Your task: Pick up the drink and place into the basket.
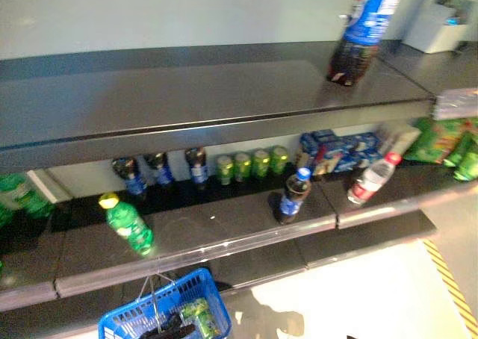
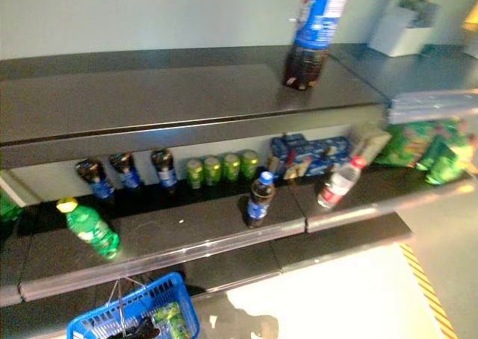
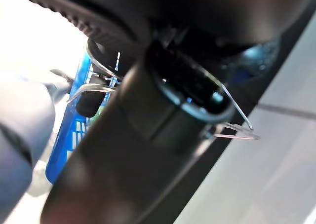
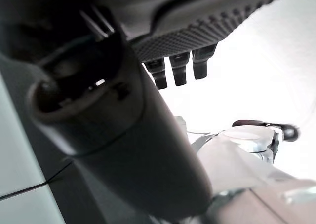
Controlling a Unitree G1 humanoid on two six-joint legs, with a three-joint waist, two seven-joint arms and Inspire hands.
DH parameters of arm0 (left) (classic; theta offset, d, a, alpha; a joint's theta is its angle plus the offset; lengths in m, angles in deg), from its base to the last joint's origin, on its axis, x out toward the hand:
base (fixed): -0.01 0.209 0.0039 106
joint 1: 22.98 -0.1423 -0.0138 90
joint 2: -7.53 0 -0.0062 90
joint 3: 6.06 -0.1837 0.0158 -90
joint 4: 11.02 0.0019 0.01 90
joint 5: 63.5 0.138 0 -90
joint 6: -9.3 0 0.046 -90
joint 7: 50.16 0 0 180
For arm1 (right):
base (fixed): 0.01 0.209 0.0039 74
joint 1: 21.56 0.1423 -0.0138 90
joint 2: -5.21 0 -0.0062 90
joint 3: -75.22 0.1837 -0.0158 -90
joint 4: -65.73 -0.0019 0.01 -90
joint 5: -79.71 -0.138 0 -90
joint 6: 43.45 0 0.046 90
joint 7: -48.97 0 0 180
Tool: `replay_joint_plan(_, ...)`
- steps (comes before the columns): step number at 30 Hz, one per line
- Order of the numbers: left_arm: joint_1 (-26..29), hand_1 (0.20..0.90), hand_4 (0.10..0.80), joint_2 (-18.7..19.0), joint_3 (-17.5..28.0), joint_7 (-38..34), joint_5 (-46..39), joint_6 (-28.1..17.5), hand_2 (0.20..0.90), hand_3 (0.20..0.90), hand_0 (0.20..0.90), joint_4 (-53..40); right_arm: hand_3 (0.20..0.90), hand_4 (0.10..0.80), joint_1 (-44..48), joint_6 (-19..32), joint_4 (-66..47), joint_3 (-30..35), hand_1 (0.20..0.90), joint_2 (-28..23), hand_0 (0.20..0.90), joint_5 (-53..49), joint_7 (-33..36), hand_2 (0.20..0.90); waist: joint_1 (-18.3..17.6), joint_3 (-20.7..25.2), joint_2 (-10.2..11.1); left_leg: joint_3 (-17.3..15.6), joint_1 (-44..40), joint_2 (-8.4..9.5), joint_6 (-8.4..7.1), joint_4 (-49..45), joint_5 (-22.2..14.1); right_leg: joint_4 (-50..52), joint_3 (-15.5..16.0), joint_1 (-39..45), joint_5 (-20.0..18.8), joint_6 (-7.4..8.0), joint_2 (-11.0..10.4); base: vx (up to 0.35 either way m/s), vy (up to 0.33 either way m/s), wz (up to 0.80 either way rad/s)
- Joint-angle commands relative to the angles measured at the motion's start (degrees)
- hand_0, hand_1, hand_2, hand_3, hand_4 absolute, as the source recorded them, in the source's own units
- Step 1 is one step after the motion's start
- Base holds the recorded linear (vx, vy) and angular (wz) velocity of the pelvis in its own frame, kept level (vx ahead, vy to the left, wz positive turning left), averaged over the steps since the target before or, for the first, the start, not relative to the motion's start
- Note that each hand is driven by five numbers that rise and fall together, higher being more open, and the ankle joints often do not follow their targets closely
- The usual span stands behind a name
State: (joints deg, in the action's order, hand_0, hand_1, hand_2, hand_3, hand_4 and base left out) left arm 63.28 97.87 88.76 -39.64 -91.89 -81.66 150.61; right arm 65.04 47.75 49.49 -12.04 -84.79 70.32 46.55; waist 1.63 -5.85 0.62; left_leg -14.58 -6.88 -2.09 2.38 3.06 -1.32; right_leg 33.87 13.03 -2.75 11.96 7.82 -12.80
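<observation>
The blue basket (image 1: pixel 168 309) hangs low at the left, below the shelves, with a green drink (image 1: pixel 198 316) inside. My left hand (image 3: pixel 148 135) is shut on its thin wire handles (image 3: pixel 237 116). On the middle shelf a small cola bottle (image 1: pixel 293 196) stands near the front edge, a green bottle (image 1: pixel 128 223) leans at the left and a clear water bottle (image 1: pixel 371 179) leans at the right. My right hand (image 4: pixel 123 150) shows in the right wrist view, fingers relaxed and holding nothing, away from the shelves.
A large cola bottle (image 1: pixel 362 29) stands on the top shelf (image 1: pixel 187 92). Dark bottles (image 1: pixel 160 171), green cans (image 1: pixel 250 163) and blue boxes (image 1: pixel 340 148) line the back of the middle shelf. Green bags (image 1: pixel 448 141) lie at the right. A striped floor line (image 1: pixel 448 279) runs at the lower right.
</observation>
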Motion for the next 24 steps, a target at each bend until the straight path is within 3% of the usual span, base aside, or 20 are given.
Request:
replay_joint_plan(1, 4.91, 0.3, 0.1, 2.3, -1.0, 3.37, -3.35, -3.83, 0.3, 0.2, 0.3, -2.73, 0.9, 0.8, -0.16, 1.14, 2.08, -0.47, 0.9, -0.19, 0.9, -1.04, 0.22, 0.9, -0.05, 1.31, -0.26, 0.87, 3.94, 2.77, 0.23, -7.3, -2.69, -19.04, -6.02, -0.63, -20.31, 0.55, -2.46, 0.116, -0.366, 0.87)
replay_joint_plan(3, 5.4, 0.3, 0.1, 1.9, -1.43, 3.16, -4.55, -4.09, 0.3, 0.2, 0.3, -2.55, 0.9, 0.8, 0.46, 0.93, 1.46, -0.7, 0.9, -0.46, 0.9, -0.34, 0.1, 0.9, -0.61, 0.67, 0.47, 3.07, 4.16, 2.35, -0.94, -9.2, -3.88, -25.05, -8.0, -0.95, -21.17, 0.8, -3.09, 0.14, -0.389, 0.77)
replay_joint_plan(5, 5.37, 0.3, 0.1, 2.2, -1.26, 3.69, -5.4, -4.1, 0.3, 0.2, 0.3, -2.29, 0.9, 0.8, 1.79, -0.35, 1.39, -1.29, 0.9, -0.97, 0.9, -0.09, -0.32, 0.9, -0.57, 0.02, 0.88, 5.99, 5.32, 0.78, -2.0, -12.68, -5.26, -26.79, -9.26, 0.05, -17.06, 0.83, -1.64, 0.198, -0.44, 0.72)
replay_joint_plan(6, 4.58, 0.3, 0.1, 1.84, -0.2, 3.15, -5.54, -4.36, 0.3, 0.2, 0.3, -2.27, 0.9, 0.8, 2.53, -1.63, 1.0, -1.91, 0.9, -0.92, 0.9, 0.45, -0.55, 0.9, 0.12, -0.07, 1.33, 7.05, 5.62, -0.33, -2.5, -14.32, -5.47, -25.59, -8.18, 1.13, -14.72, 0.47, 0.11, 0.197, -0.382, 0.69)
replay_joint_plan(8, 3.97, 0.3, 0.1, 1.47, 0.48, 3.44, -5.37, -4.54, 0.3, 0.2, 0.3, -2.13, 0.9, 0.8, 2.84, -2.22, 0.77, -2.48, 0.9, -0.96, 0.9, 0.68, -1.04, 0.9, 0.65, -0.1, 1.54, 7.75, 5.52, -1.1, -3.19, -14.41, -5.05, -25.77, -7.1, 2.3, -13.31, -0.29, 1.09, 0.15, -0.291, 1.02)
replay_joint_plan(14, 2.42, 0.3, 0.1, -0.82, 0.75, 5.86, -5.77, -5.35, 0.3, 0.2, 0.3, -4.45, 0.9, 0.8, 3.55, -2.46, 0.84, -3.61, 0.9, -1.88, 0.9, 0.28, -0.62, 0.9, 3.34, -0.92, 1.36, 8.51, 7.13, -5.73, -6.59, -10.51, 1.68, -31.31, -2.0, 6.26, -13.35, -2.22, 2.99, 0.042, -0.184, 0.5)
replay_joint_plan(16, 2.32, 0.3, 0.1, -1.44, 0.56, 5.99, -5.0, -5.14, 0.3, 0.2, 0.3, -5.09, 0.9, 0.8, 3.77, -2.81, 0.66, -3.08, 0.9, -2.24, 0.9, -0.83, 0.55, 0.9, 3.32, -0.84, 1.24, 7.59, 6.92, -5.02, -6.45, -10.51, 0.86, -31.4, -0.23, 6.43, -13.35, -2.28, 2.36, -0.083, 0.016, 0.65)
replay_joint_plan(19, 2.09, 0.3, 0.1, -2.25, 0.39, 9.87, -6.15, -3.95, 0.3, 0.2, 0.3, -5.88, 0.9, 0.8, 3.43, -2.06, 1.2, -1.17, 0.9, -3.14, 0.9, -0.29, 0.12, 0.9, 3.05, -0.44, 1.07, 6.78, 6.68, -0.93, -5.94, -11.89, -1.53, -31.56, 1.37, 7.01, -13.76, -1.92, 1.76, -0.066, 0.126, 0.62)
replay_joint_plan(21, 2.09, 0.3, 0.1, -2.15, 0.54, 21.41, -11.26, 3.65, 0.3, 0.2, 0.3, -6.43, 0.9, 0.8, 2.98, -1.33, 2.08, -0.08, 0.9, -3.25, 0.9, -1.17, 0.44, 0.9, 2.38, 0.03, -0.01, 5.63, 4.18, -0.62, -5.22, -6.89, -0.4, -31.05, 1.68, 7.17, -13.37, -1.41, 2.0, -0.04, 0.264, 0.55)
replay_joint_plan(24, 1.9, 0.3, 0.1, -1.91, -0.95, 29.24, -13.93, 8.96, 0.3, 0.2, 0.3, -6.85, 0.9, 0.8, 2.54, -0.55, 2.55, 0.67, 0.9, -3.05, 0.9, -1.41, -0.13, 0.9, 1.55, 0.15, -0.64, 4.83, 1.72, -0.32, -4.39, -1.82, 0.87, -29.24, 0.39, 6.23, -14.44, -0.32, 2.1, -0.016, 0.231, 0.18)
